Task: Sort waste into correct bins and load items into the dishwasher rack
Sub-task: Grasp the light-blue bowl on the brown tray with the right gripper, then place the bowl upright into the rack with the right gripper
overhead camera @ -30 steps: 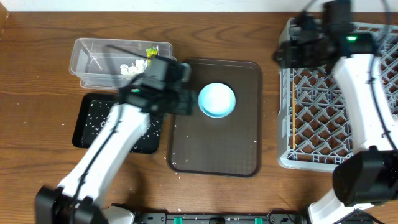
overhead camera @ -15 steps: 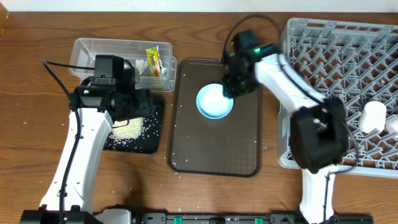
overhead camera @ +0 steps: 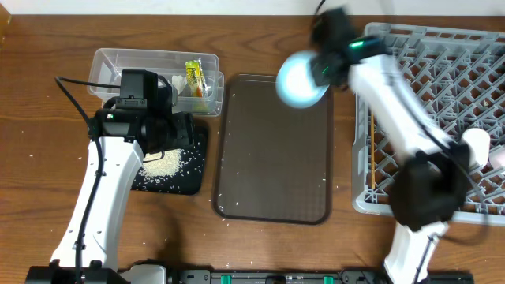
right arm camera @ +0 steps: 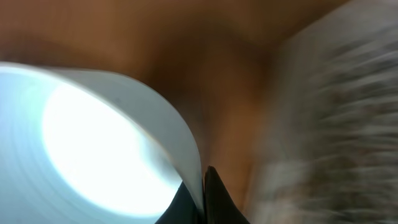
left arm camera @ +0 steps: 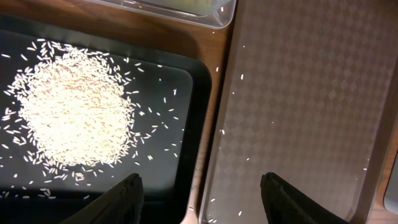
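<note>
My right gripper (overhead camera: pixel 319 71) is shut on the rim of the pale blue-white bowl (overhead camera: pixel 300 79), held blurred in the air above the brown tray's far right corner, next to the grey dishwasher rack (overhead camera: pixel 426 102). The right wrist view shows the fingers pinching the bowl (right arm camera: pixel 93 137) wall, right gripper (right arm camera: pixel 203 186). My left gripper (left arm camera: pixel 199 196) hangs open over the gap between the black tray (left arm camera: pixel 186 124) and the brown tray. A pile of rice (left arm camera: pixel 71 112) lies in the black tray (overhead camera: pixel 185 185). The snack wrapper (overhead camera: pixel 195 79) sits in the clear tub (overhead camera: pixel 118 63).
The brown serving tray (overhead camera: pixel 272 150) holds a few loose grains. A white cup (overhead camera: pixel 476 146) lies in the rack at the right edge. Thin chopsticks (overhead camera: pixel 369 150) lie along the rack's left side. Rice grains dot the wood around the trays.
The right gripper closed on the bowl's rim and lifted it off the brown tray, up and right toward the rack. The left arm has stayed over the black tray for the last half second.
</note>
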You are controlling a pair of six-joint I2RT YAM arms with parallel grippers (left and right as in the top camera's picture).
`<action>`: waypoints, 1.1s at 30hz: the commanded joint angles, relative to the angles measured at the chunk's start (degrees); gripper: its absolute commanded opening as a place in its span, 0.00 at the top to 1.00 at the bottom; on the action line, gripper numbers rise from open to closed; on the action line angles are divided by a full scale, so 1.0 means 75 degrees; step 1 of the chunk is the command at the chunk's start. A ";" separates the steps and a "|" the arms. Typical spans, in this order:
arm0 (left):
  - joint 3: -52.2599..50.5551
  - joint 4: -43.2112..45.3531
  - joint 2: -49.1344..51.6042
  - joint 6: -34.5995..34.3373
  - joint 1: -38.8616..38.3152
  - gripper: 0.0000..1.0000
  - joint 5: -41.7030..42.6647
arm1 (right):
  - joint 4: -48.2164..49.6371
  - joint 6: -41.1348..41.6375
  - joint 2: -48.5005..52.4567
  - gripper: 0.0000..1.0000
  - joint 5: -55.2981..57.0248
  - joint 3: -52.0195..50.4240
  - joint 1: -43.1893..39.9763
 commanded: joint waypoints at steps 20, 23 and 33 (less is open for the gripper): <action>0.0082 -0.0050 -0.0029 -0.0020 0.0032 0.36 -0.0070 | 0.2165 -0.0702 0.1020 0.99 0.8236 -0.0096 -0.3281; 0.0082 -0.0050 -0.0029 -0.0023 0.0032 0.36 -0.0070 | 0.2189 -0.0702 0.1279 0.99 0.8183 -0.0096 -0.3369; 0.0082 -0.0047 -0.0029 -0.0055 0.0032 0.36 -0.0070 | 0.1813 -0.0335 0.1920 0.99 0.7912 -0.0117 -0.3334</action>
